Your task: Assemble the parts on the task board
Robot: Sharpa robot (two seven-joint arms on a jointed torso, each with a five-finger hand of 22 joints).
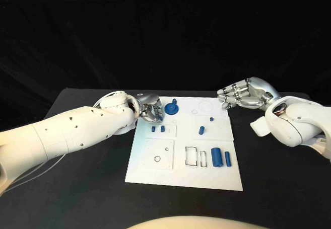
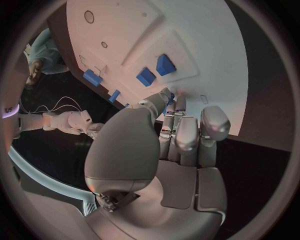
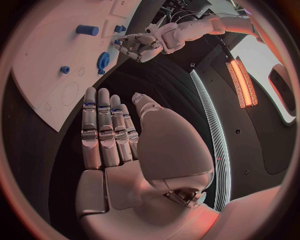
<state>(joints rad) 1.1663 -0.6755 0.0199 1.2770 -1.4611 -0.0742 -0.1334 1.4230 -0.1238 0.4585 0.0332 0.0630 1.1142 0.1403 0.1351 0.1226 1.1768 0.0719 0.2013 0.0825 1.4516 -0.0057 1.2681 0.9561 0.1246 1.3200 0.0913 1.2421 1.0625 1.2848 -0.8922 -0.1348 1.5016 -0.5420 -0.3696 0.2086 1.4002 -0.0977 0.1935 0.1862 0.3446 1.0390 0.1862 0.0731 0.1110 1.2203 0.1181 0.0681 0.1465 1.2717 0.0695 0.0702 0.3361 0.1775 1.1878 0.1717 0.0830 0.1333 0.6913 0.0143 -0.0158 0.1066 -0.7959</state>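
Bare black surface (image 1: 81, 198) lies open left and right of the task board (image 1: 184, 177); the left hand (image 1: 147, 111) crowds its far-left corner beside the gear (image 1: 171, 110).

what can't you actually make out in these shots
- Head view: whether the left hand touches the blue gear beside it; its fingers bunch together there.
- Left wrist view: its fingertips hide what lies beneath them on the task board.
- Head view: the small outlines on the board are too small to read.
- Right hand: holds nothing, off the board.
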